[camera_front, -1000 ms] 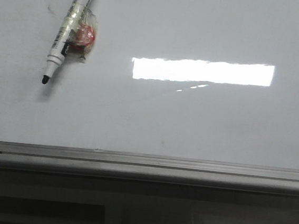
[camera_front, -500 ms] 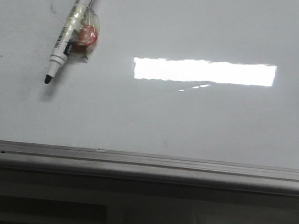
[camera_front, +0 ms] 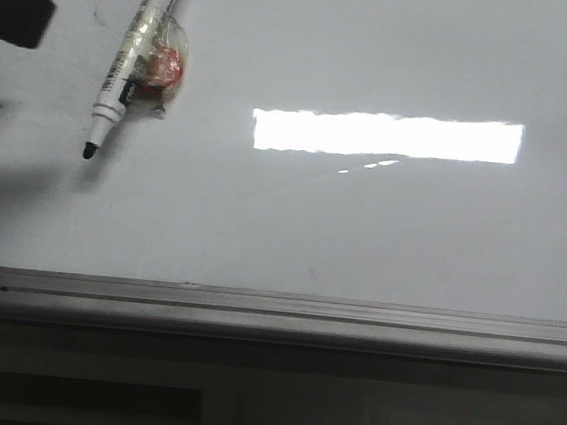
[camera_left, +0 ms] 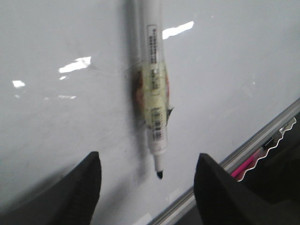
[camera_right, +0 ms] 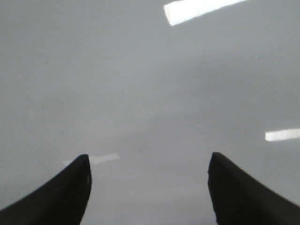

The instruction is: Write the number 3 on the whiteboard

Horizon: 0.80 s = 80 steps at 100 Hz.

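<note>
Whiteboard (camera_front: 382,232) with grey frame along its near edge, uncapped marker (camera_front: 127,62) lying near the far left corner, tip toward the near edge, no drawn 3 discernible, left gripper (camera_left: 147,187) fingers spread wide over the marker, not touching, right gripper (camera_right: 149,187) fingers spread over bare board.

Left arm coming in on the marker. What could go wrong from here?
1. The marker lies uncapped on the whiteboard; a nudge from the open left gripper could roll it and smear ink.
2. The taped lump on its barrel may make the grip uneven.
3. No 3 is visible yet.
</note>
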Available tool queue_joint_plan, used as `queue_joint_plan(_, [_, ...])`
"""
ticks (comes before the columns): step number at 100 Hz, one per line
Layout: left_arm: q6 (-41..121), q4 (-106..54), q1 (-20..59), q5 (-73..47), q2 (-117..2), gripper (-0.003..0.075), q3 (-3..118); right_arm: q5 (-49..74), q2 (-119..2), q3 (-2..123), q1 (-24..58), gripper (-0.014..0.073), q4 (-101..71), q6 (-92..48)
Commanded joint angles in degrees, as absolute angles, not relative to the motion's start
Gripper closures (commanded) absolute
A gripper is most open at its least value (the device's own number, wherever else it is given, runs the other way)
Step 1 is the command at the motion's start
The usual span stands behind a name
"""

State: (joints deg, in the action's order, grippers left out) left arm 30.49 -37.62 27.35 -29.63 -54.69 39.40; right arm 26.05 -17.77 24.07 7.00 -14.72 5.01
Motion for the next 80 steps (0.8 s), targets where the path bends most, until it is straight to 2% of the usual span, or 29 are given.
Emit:
queue_joint_plan(1, [29.41,-39.30,30.42,-22.96,-57.77,0.0332,41.97,22.14,-19.05,25.97,6.72,0.0121,-14.53,4.18])
queue_joint_plan(17, [27.72,-39.44,31.61,-18.98,-62.97,0.0342,42.08,22.14,-19.05,25.97,6.72,0.0121,-14.53,4.18])
queue_joint_plan(23, [27.67,-39.44,31.61,-17.73,-64.32,0.0378,42.08,22.14,-19.05,25.97,6.72,0.0121,-14.53,4.18])
queue_joint_plan(39, [27.67,-39.16,31.61,-16.62,-66.44,0.0570,42.08,22.14,-19.05,25.97,6.72,0.0121,-14.53,4.18])
queue_joint_plan(48, [27.67,-39.06,31.61,-17.24,-67.09,0.0743,42.08,22.51,-19.05,26.53,6.72,0.0121,-14.53,4.02])
queue_joint_plan(60, [28.35,-38.79,31.61,-19.67,-66.38,0.0741,42.90,25.35,-19.05,30.70,7.18,0.0122,-15.66,-2.49])
queue_joint_plan(66, [30.77,-38.79,31.75,-21.69,-65.51,0.0741,44.10,26.48,-19.26,34.03,8.02,0.0122,-19.14,-11.35])
queue_joint_plan(80, [53.67,-38.79,34.87,-33.63,-61.44,0.0741,48.87,36.07,-24.54,42.67,11.64,0.0122,-35.93,-37.86])
